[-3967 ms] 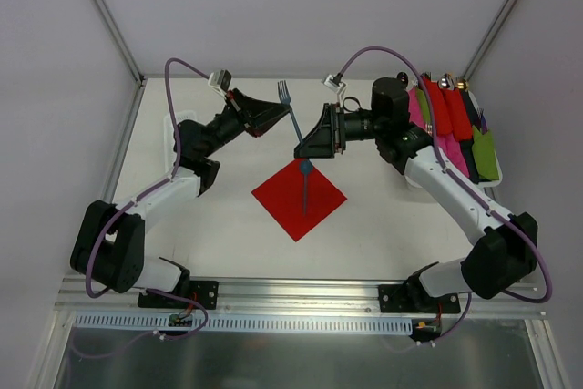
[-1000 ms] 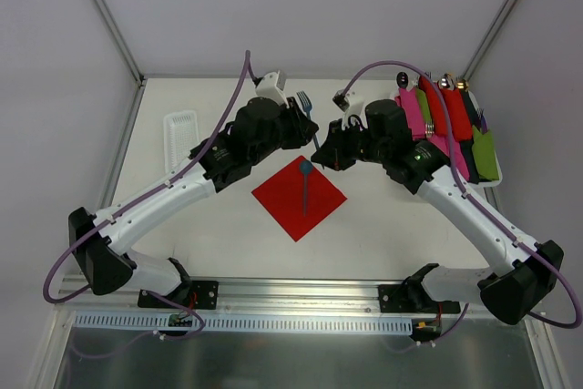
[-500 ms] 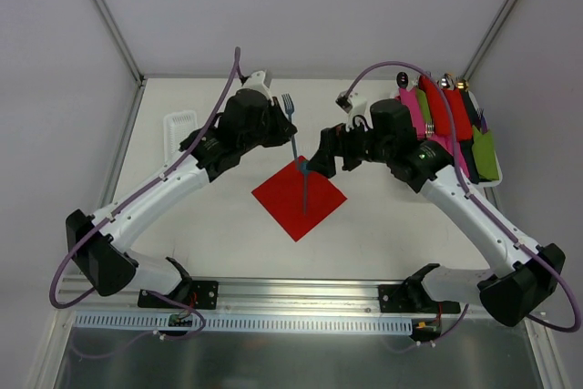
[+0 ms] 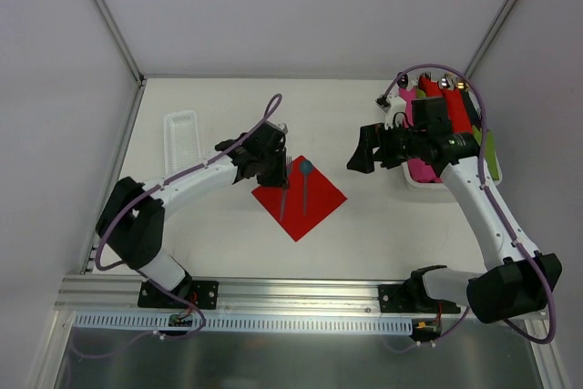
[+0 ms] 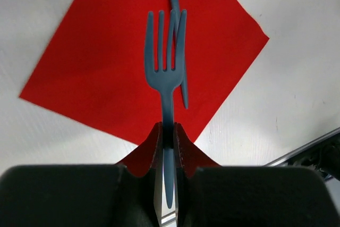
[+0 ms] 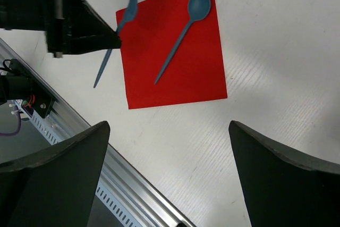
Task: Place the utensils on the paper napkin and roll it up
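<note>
While the left hand [image 5: 168, 129] pinches the fork [image 5: 164, 70] over the paper napkin [image 5: 90, 73], the right hand [image 6: 167, 130] is spread wide, holding nothing.

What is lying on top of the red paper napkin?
Only the blue spoon lies on it. The left gripper holds the blue fork above it. Anything beneath the napkin is hidden.

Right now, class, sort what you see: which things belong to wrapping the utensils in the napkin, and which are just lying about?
Part of the job:
paper napkin
spoon, lying on it
fork, held in the left claw

Just lying about:
white tray
rolled bundles at the far right
</note>
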`<state>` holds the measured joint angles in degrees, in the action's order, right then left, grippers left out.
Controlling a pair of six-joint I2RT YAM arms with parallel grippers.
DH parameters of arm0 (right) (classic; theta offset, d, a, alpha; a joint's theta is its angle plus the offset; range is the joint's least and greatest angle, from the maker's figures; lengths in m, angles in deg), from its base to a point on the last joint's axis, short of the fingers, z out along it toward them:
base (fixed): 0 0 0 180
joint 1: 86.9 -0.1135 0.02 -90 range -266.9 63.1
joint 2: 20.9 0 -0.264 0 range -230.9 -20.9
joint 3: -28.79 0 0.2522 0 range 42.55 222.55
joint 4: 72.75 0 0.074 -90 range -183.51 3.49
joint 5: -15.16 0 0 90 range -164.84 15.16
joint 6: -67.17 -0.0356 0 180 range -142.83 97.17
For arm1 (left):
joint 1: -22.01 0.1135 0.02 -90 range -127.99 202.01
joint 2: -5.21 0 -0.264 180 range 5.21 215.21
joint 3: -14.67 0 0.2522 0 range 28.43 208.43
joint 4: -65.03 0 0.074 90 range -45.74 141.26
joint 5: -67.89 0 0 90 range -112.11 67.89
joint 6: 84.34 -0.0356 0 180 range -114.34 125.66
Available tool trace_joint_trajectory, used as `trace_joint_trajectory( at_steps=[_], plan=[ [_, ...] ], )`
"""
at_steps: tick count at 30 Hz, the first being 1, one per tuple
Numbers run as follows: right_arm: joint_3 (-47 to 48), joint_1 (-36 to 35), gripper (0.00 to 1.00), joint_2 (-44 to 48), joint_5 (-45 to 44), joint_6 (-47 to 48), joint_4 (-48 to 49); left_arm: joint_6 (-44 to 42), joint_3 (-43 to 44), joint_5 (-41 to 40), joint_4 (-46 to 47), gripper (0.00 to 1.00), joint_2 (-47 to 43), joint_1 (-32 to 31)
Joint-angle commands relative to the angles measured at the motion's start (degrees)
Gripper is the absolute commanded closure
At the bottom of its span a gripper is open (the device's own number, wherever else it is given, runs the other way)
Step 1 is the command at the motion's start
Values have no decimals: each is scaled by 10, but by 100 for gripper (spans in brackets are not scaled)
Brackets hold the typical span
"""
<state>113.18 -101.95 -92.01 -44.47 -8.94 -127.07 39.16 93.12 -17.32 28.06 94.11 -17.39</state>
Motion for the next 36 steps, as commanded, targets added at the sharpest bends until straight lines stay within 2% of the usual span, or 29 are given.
trace_joint_trajectory(
  at_steps=[1, 5, 14, 36],
  plan=[
    [24, 4, 1, -5, 28, 12, -17, -15, 53, 46, 25, 100, 46, -4],
    [27, 5, 1, -12, 33, 11, -18, -12, 86, 54, 31, 100, 113, -11],
    [21, 10, 1, -17, 45, 11, -16, -8, 114, 45, 47, 100, 180, -13],
    [22, 17, 1, -27, 50, 6, -17, 30, 138, 6, 53, 92, 229, 6]
  ],
)
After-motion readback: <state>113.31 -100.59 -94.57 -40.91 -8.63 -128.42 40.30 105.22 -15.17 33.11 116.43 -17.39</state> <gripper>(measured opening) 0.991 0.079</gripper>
